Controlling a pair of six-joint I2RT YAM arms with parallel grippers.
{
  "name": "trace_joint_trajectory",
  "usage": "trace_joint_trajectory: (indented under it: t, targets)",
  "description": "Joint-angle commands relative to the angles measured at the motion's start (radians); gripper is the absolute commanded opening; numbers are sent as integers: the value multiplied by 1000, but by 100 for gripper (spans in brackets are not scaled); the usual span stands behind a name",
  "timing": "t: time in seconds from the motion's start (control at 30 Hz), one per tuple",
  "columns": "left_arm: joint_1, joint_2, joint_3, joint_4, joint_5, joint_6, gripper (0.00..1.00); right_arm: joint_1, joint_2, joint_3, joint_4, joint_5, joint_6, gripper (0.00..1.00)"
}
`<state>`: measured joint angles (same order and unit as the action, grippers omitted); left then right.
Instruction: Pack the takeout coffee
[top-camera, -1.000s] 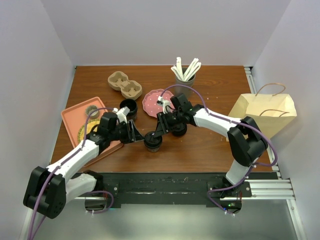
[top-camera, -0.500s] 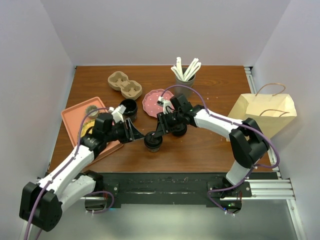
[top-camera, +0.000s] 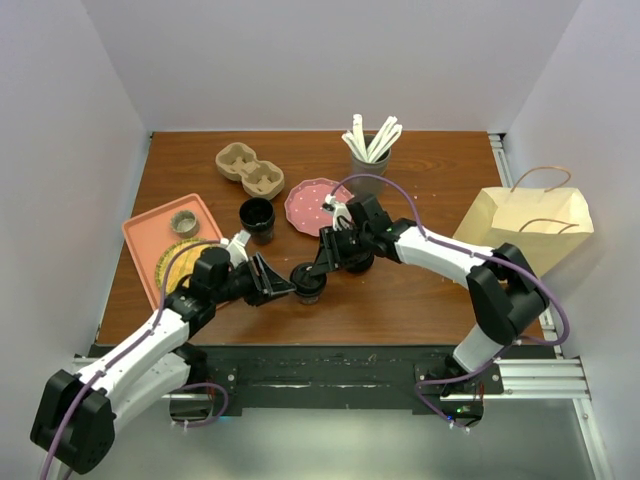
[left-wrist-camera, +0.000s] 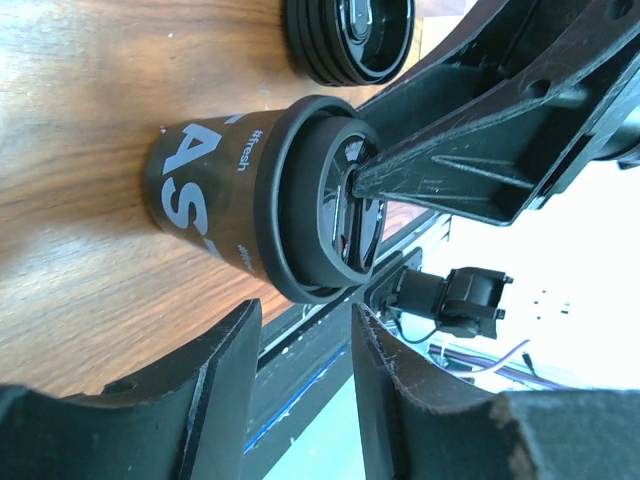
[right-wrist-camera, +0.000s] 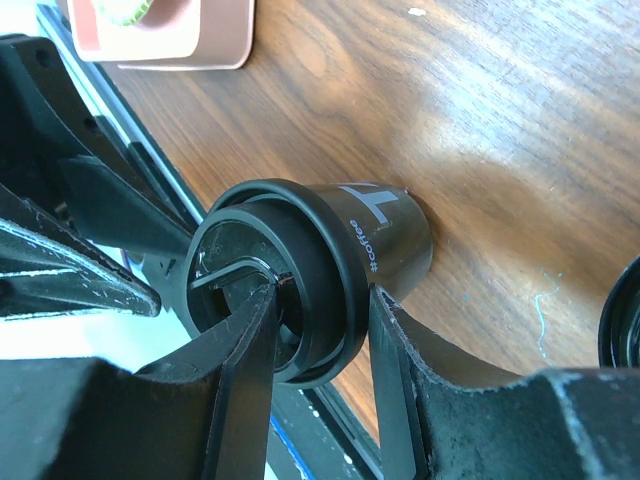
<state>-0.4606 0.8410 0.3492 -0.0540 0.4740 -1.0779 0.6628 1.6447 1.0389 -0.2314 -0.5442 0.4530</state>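
Black paper coffee cup (top-camera: 307, 292) with white lettering is standing upright on the brown wooden table (top-camera: 420, 300), near the front edge, between the two arms. Its long axis is running vertical, with the black plastic lid (left-wrist-camera: 312, 200) facing up.

The top view is hiding the grip under the arms. The right wrist view is showing it: right gripper (right-wrist-camera: 322, 298) is pinching the lid's rim, one finger sitting in the lid's recess and the other outside it. The left wrist view is showing the left gripper (left-wrist-camera: 305, 315) spread, nothing lying between its fingers, the cup just ahead of them.

Stack of black lids (left-wrist-camera: 348, 35) is sitting just beside the cup on its far side. Open black cup (top-camera: 257, 215) is standing farther back-left.

Bare wood is stretching rightward to the tan paper bag (top-camera: 525, 225). Pink tray (top-camera: 150, 235) is crowding the left. Moulded cardboard cup carrier (top-camera: 250, 170) is lying well apart at the back.
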Motion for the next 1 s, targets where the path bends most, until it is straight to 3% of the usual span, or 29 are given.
trace_joint_trajectory:
  t: [0.0, 0.5, 0.73, 0.97]
  targets:
    - [-16, 9, -26, 123, -14, -71, 46, 3, 1, -88, -25, 136, 19, 27]
    - [-50, 104, -21, 160, -52, -54, 43, 4, -13, -139, 33, 121, 59, 29]
    - [-64, 136, -23, 146, -83, -39, 36, 3, -10, -148, 50, 107, 65, 30]
    - [-75, 152, -33, 123, -115, -25, 21, 4, -9, -174, 73, 105, 72, 29]
